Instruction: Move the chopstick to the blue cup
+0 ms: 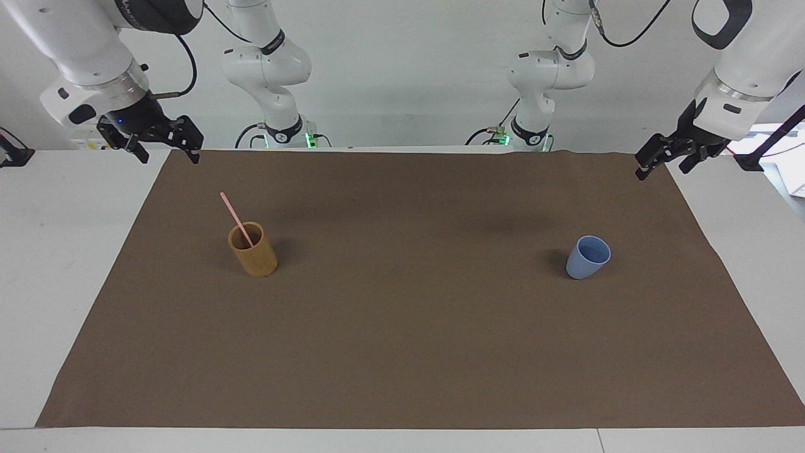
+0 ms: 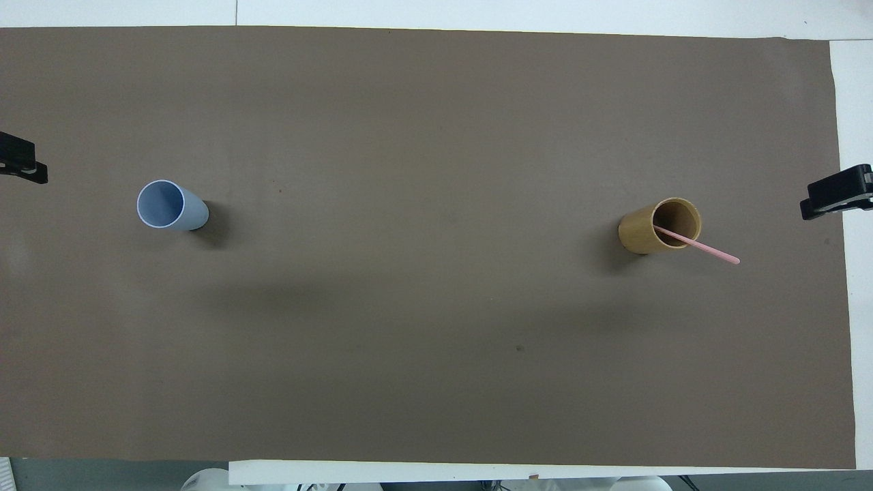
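A single pale pink chopstick [image 1: 234, 216] stands leaning in a tan wooden cup [image 1: 254, 257] toward the right arm's end of the table. Its upper half sticks out over the rim. It also shows in the overhead view [image 2: 709, 249], in the tan cup [image 2: 641, 235]. The light blue cup [image 1: 588, 259] stands upright and empty toward the left arm's end, and also shows in the overhead view [image 2: 170, 206]. My right gripper [image 1: 165, 154] is open and hangs over the mat's edge at its own end. My left gripper [image 1: 661, 168] is open and empty over the mat's edge at its end. Both arms wait.
A brown mat [image 1: 402, 352] covers most of the white table [image 1: 63, 264]. Only the grippers' tips show at the sides of the overhead view, the left gripper [image 2: 24, 167] and the right gripper [image 2: 835, 201]. The two cups stand far apart.
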